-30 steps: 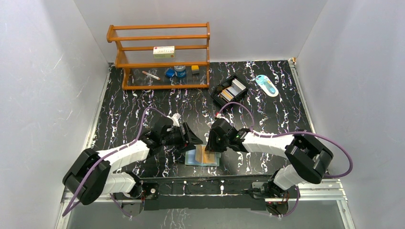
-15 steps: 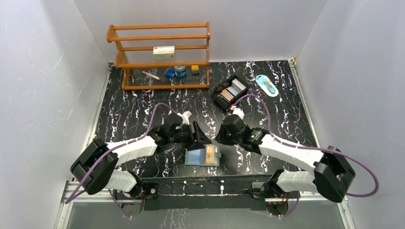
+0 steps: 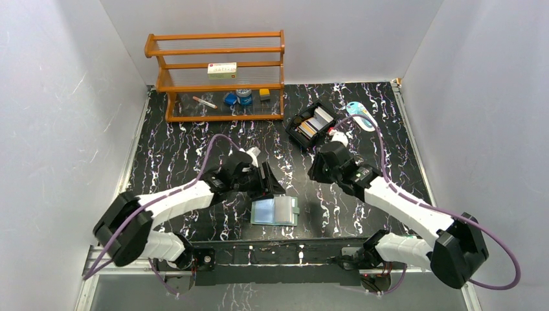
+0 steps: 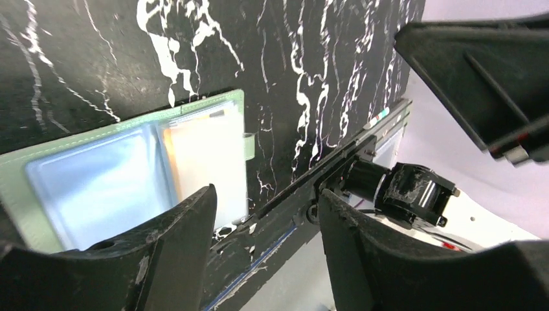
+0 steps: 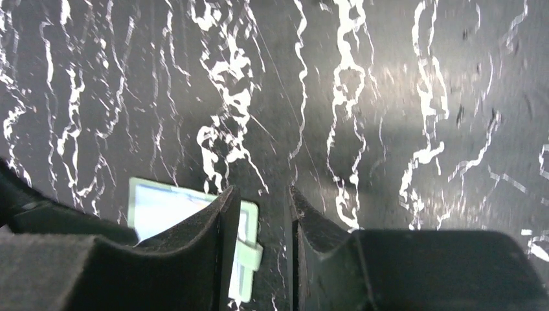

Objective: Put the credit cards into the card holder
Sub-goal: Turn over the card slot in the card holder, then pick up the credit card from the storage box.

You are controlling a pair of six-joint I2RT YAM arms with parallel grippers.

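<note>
The black, white-veined bench (image 3: 181, 149) sits between plain white walls (image 3: 58, 129). Near its front edge the card holder (image 3: 275, 210) lies open and flat. Only the left wrist view shows an orange card (image 4: 202, 152) in the tab-side pocket. The left tool (image 4: 265, 197) gapes wide and empty above the holder. The right tool (image 5: 261, 194), narrow and empty, hovers further back.

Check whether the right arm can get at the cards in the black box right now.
Probably yes. The right gripper hangs empty, slightly open, a short way from the black box, with only bare table between. The cards stand exposed in its open top.
</note>
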